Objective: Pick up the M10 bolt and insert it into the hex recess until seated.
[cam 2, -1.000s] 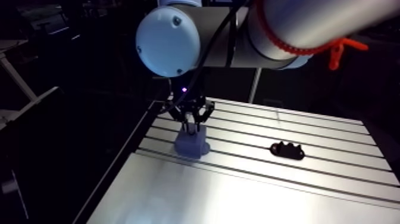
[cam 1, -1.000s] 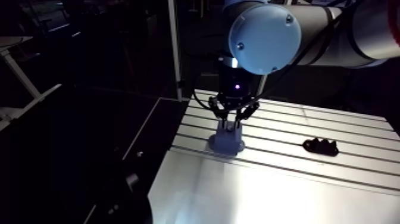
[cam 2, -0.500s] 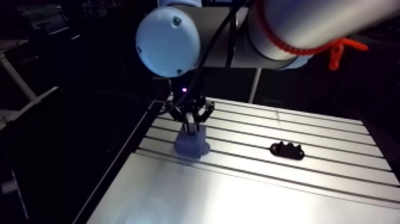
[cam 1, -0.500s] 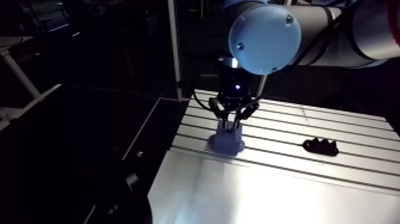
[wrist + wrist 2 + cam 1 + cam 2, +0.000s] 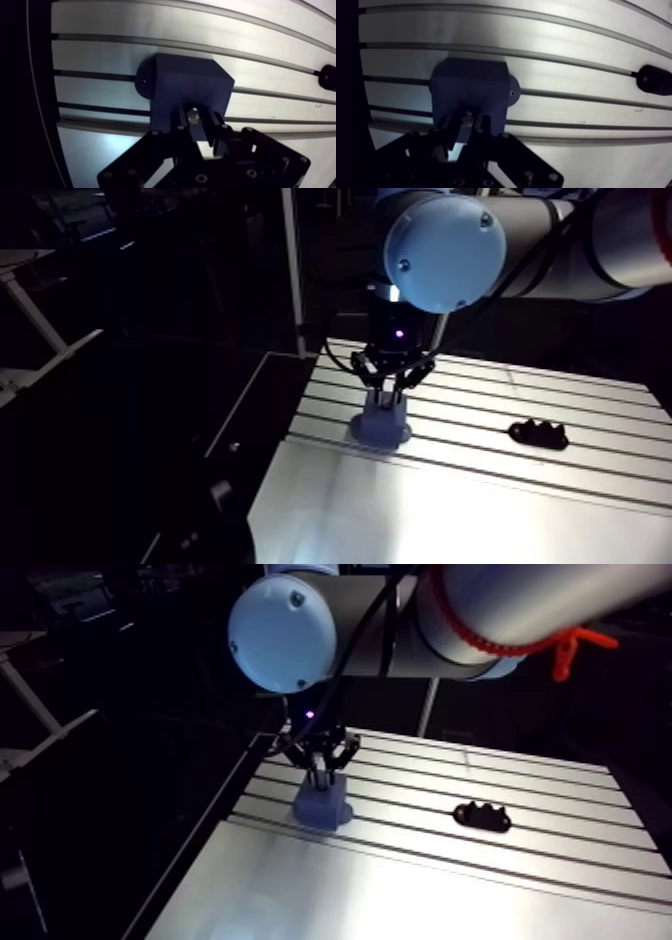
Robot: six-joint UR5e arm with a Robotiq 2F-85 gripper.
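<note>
A dark blue block (image 5: 190, 85) with side ears stands bolted on the slotted table (image 5: 520, 488), in the arm view near its left edge (image 5: 380, 426). My gripper (image 5: 194, 120) hangs right over the block, its two fingers shut on a small shiny bolt (image 5: 193, 116) held end-on above the block's top. The hex recess itself is hidden under the fingers. In the arm view the gripper (image 5: 391, 396) touches down on the block's top.
A small black part (image 5: 539, 432) lies on the table to the right of the block, seen beside the gripper in the wrist view (image 5: 656, 80). The table's left edge (image 5: 285, 428) runs close by the block.
</note>
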